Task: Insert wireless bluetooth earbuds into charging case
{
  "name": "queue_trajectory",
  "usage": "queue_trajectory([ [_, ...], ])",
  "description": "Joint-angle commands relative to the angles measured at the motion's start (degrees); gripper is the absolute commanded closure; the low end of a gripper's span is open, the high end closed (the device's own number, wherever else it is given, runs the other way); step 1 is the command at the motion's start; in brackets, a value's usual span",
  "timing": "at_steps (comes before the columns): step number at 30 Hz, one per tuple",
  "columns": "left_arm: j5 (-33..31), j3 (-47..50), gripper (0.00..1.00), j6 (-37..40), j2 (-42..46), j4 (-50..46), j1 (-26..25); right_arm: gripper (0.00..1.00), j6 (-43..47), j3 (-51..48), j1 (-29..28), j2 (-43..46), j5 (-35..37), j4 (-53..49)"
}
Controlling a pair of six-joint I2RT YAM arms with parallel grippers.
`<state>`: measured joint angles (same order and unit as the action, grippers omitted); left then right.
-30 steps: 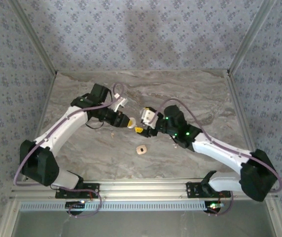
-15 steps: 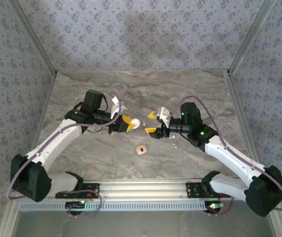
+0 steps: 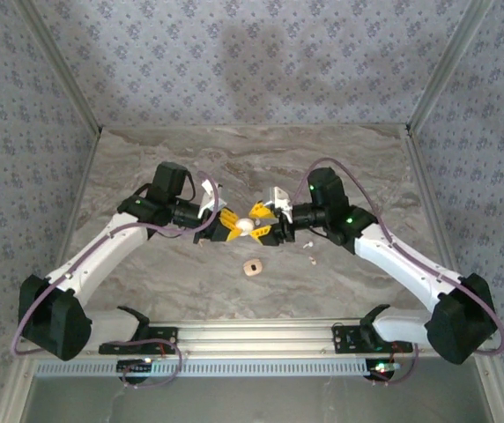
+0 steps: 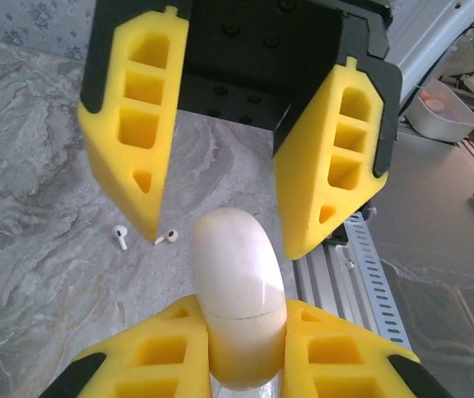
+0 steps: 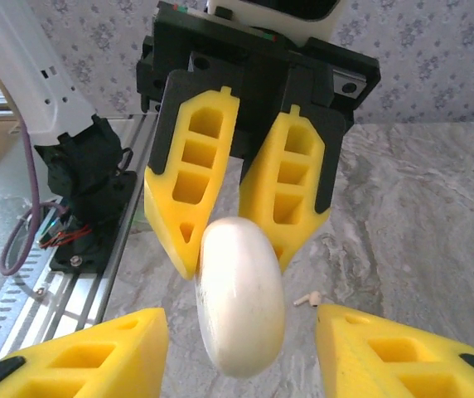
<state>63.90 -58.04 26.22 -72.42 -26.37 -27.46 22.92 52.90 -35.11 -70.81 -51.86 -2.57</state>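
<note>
In the top external view, the two arms reach toward the middle of the marble table (image 3: 366, 176) and their yellow tips meet just left of centre. The left gripper (image 3: 234, 226) is clamped on the charging case (image 3: 246, 226), a small cream-white round thing held between the two tools; the right gripper (image 3: 257, 225) faces it from the right with its jaws spread. The earbuds (image 3: 307, 247) lie as two pale flecks on the marble right of centre, just below the right wrist, near each other but apart; a tan squarish piece (image 3: 252, 267) with a dark spot lies alone lower down, near the middle.

In the left wrist view, this arm's own yellow fingers rise from the bottom edge and press the case on both sides, a seam line showing across its pale shell. The right gripper's fingers hang from the top, one at upper left and one at upper right, with the case's rounded top between their tips and a gap on each side; the two earbuds lie on the marble at middle left; an aluminium rail (image 4: 345, 265) runs at lower right.

In the right wrist view, this arm's own fingers sit in the lower corners, wide apart and clear of the case, which hangs at lower centre; the left gripper's fingers come down from top centre and pinch the case's upper part; one earbud lies on the marble just right of the case.
</note>
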Motion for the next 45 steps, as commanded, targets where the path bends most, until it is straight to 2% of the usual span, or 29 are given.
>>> queue_trajectory([
  [1, 3.1, -2.0, 0.88, 2.5, 1.3, -1.4, -0.3, 0.52, 2.4, 3.0, -0.7, -1.0, -3.3, -3.8],
  [5, 2.7, -2.0, 0.88, 2.9, 1.7, -1.7, -0.4, 0.61, 2.8, 4.0, -0.8, -1.8, -5.0, -5.3],
  [11, 2.5, -2.2, 0.88, 3.0, 2.4, -1.6, -0.4, 0.69, 3.7, 4.8, -1.0, -2.7, -5.4, -7.0],
  [13, 2.3, -2.4, 0.87, 2.9, 2.7, -1.6, -0.6, 0.76, 3.8, 5.0, -1.1, -2.9, -5.3, -7.3],
  [15, 1.3, -2.5, 0.82, 2.5, 3.1, -1.3, -0.6, 0.80, 4.4, 5.0, -1.0, -2.8, -4.2, -8.0],
  [18, -1.2, -2.5, 0.65, 1.4, 3.9, -0.9, -0.7, 0.85, 6.2, 4.8, -1.0, -1.5, -0.1, -9.4],
  [22, -5.3, -0.9, 0.56, 2.8, 5.1, -0.7, -1.1, 0.86, 9.3, 4.0, -0.7, 0.8, 5.3, -11.1],
  [25, -5.4, -0.1, 0.55, 5.3, 5.9, -1.4, -1.2, 0.86, 11.1, 4.4, -0.7, 1.6, 7.5, -12.7],
  [31, -7.2, 2.5, 0.54, 8.3, 7.0, 0.5, -2.2, 0.86, 12.9, 5.3, -1.4, 1.3, 5.4, -13.8],
  [39, -9.8, 4.0, 0.50, 7.4, 6.4, 2.3, -2.6, 0.86, 11.8, 5.8, -2.2, 0.5, 2.2, -11.5],
  [45, -9.1, 4.5, 0.50, 6.7, 6.6, 4.0, -2.9, 0.86, 10.3, 5.9, -2.4, 0.0, 1.9, -9.7],
])
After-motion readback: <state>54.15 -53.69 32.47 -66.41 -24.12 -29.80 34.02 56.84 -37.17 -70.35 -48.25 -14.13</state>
